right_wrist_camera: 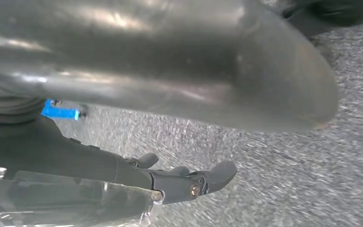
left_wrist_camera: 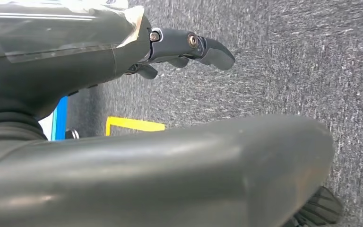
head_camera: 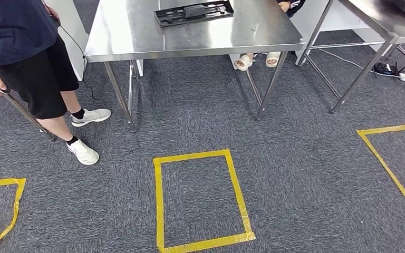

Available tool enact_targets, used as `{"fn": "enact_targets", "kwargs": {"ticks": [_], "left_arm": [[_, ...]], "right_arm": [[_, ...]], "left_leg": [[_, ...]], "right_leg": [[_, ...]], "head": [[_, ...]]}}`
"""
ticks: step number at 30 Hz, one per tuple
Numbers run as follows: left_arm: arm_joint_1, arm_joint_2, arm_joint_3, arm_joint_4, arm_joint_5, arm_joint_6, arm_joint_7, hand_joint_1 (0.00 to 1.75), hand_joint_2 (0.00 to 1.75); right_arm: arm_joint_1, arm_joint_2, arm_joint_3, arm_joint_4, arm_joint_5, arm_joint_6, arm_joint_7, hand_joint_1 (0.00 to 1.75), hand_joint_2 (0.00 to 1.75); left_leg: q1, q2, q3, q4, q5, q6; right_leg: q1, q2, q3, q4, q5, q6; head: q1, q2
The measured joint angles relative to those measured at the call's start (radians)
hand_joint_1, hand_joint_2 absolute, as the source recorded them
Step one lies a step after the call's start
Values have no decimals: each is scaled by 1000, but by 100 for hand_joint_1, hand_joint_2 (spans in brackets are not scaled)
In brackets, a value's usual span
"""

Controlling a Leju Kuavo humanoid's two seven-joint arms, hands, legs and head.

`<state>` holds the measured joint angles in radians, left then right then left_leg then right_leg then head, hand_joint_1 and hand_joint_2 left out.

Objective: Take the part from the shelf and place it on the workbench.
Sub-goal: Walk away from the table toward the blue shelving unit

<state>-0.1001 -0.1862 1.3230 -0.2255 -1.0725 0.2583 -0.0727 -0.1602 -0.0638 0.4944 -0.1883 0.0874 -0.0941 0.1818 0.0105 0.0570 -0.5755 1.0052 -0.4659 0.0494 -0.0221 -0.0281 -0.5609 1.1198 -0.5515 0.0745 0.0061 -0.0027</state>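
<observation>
**Both hands empty, the bench ahead, the shelf not yet faced**

The left robot hand (left_wrist_camera: 184, 49) hangs beside the body over the grey carpet. Its dark fingers (left_wrist_camera: 215, 53) are stretched and a little apart, and nothing lies between them. The right robot hand (right_wrist_camera: 189, 182) hangs in the same way on the other side, the fingers (right_wrist_camera: 222, 172) loosely extended, with nothing held. A strip of yellow tape (left_wrist_camera: 134, 124) crosses the carpet near the left robot hand.

Further out, in the head view, a yellow tape rectangle (head_camera: 158, 211) lies on the floor directly in front of the robot. Beyond it stands the steel bench (head_camera: 137, 31). On the far part of the bench rests a black tray (head_camera: 163, 20) with a dark block (head_camera: 194, 10) in it; I cannot tell if this block is a part. A person (head_camera: 26, 58) stands at the left, close to the bench leg. A second steel bench (head_camera: 379, 18) is at the right.

No part is in either hand, so I judge the task is at its beginning, at the walking step. To do it well, the robot should turn toward the shelf slowly, keep both arms low and close to the body, and keep well apart from the person and the bench legs. The fingers should stay apart until the part is reached.
</observation>
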Motion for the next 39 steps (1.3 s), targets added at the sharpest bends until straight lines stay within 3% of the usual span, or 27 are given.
{"fn": "enact_targets", "kwargs": {"ticks": [2,3,5,6,7,9,11,12,13,14,16,18,20,22,23,25,27,28,30,32,34,36,38,39], "left_arm": [[-1,2,0,0,-2,0,0,0,0],[-2,3,0,0,-2,-1,0,0,0],[-3,4,0,0,-4,-1,0,0,0],[-4,4,-1,0,-4,-2,0,0,0],[-4,5,-1,0,-4,-2,0,0,0],[-3,5,-1,0,-4,-2,0,0,0],[0,5,-1,0,-4,-4,-2,0,0],[2,5,-1,0,-3,-6,-4,0,0],[2,5,-1,0,-3,-10,-7,0,0],[3,5,-1,0,-3,-13,-11,0,0],[3,6,-1,0,-3,-19,-18,0,0],[2,8,-1,0,-3,-20,-22,0,0],[2,9,-1,0,-3,-21,-24,0,0],[1,9,-2,0,-2,-23,-29,0,0],[1,9,-2,0,-2,-25,-32,0,0],[3,9,-3,0,-3,-30,-29,0,0],[6,10,-3,0,-3,-33,-19,0,0],[7,10,-3,0,-3,-34,-15,0,0],[7,9,-3,0,-3,-35,-11,0,0],[5,9,-3,1,2,-33,-7,0,0],[3,8,-3,1,14,-27,-5,0,0],[-1,4,-1,1,26,-18,-3,0,0],[-4,-2,3,2,39,-6,3,0,0],[-4,-4,6,3,46,2,8,0,0]], "right_arm": [[-4,2,-1,0,-3,-2,-2,0,0],[-5,3,-2,1,-5,-2,-2,0,0],[-1,3,-5,2,-9,-4,-2,0,0],[2,4,-6,2,-10,-4,-2,0,0],[4,5,-7,3,-11,-4,-3,0,0],[5,6,-7,3,-11,-5,-3,0,0],[6,6,-8,3,-12,-6,-3,0,0],[8,6,-8,3,-12,-6,-3,0,0],[10,7,-8,3,-13,-7,-3,0,0],[12,7,-9,4,-14,-7,-3,0,0],[13,10,-11,4,-16,-9,-4,0,0],[12,13,-15,4,-17,-11,-6,0,0],[14,14,-19,4,-18,-13,-7,0,0],[21,15,-23,5,-20,-16,-10,0,0],[23,16,-24,5,-22,-19,-12,0,0],[26,18,-27,5,-26,-27,-18,0,0],[33,20,-29,5,-28,-33,-22,0,0],[39,21,-30,5,-28,-34,-22,0,0],[46,22,-31,6,-26,-34,-22,0,0],[44,23,-31,6,-20,-33,-22,0,0],[40,26,-31,6,-7,-29,-22,0,0],[41,26,-29,6,9,-25,-20,0,0],[39,28,-24,6,29,-22,-17,0,0],[35,30,-20,6,41,-20,-15,0,0]], "left_leg": [[-3,17,2,2,7,-12],[-5,26,4,3,10,-18],[-4,40,4,1,16,-30],[-1,35,2,5,12,-37],[2,18,-5,22,-4,-42],[6,-31,-46,119,-73,-49],[6,-55,-100,252,-140,-49],[6,-58,-112,287,-150,-48],[6,-59,-104,282,-139,-46],[7,-64,-75,237,-112,-42],[8,-100,5,97,-58,-33],[6,-128,46,17,-40,-26],[2,-113,45,9,-38,-17],[2,-89,43,0,-27,-4],[4,-77,42,-4,-23,2],[4,-50,36,-6,-19,8],[4,-22,30,-5,-17,8],[4,-10,29,-5,-17,7],[6,13,30,-5,-16,4],[3,35,33,-3,-18,-7],[-2,53,37,-3,-19,-21],[1,60,41,-4,-21,-35],[6,17,30,26,-47,-47],[8,-15,9,73,-78,-50]], "right_leg": [[3,-30,76,-121,25,1],[6,-36,86,-142,29,-5],[10,-19,75,-141,39,-23],[6,-12,72,-141,44,-32],[3,-4,69,-142,50,-43],[-1,11,60,-144,64,-62],[5,30,45,-142,74,-71],[8,41,39,-140,78,-71],[10,53,34,-138,81,-70],[11,65,31,-136,84,-68],[14,89,23,-127,86,-63],[16,109,12,-120,91,-55],[15,128,-2,-121,99,-42],[13,114,-20,-103,92,-33],[14,95,-39,-70,74,-33],[13,54,-97,55,15,-36],[8,42,-143,164,-26,-29],[4,38,-139,168,-24,-21],[-2,19,-68,55,17,0],[0,-21,11,-85,56,5],[8,-36,30,-129,67,-10],[6,-15,24,-128,72,-27],[-2,4,25,-131,79,-41],[-6,14,25,-132,83,-49]], "head": [[0,0],[-2,0],[-6,0],[-6,0],[-7,0],[-9,0],[-11,0],[-11,0],[-11,0],[-11,0],[-11,0],[-10,0],[-10,0],[-9,0],[-6,0],[-1,0],[0,0],[0,0],[1,0],[2,0],[1,0],[-1,0],[-4,0],[-6,0]]}}
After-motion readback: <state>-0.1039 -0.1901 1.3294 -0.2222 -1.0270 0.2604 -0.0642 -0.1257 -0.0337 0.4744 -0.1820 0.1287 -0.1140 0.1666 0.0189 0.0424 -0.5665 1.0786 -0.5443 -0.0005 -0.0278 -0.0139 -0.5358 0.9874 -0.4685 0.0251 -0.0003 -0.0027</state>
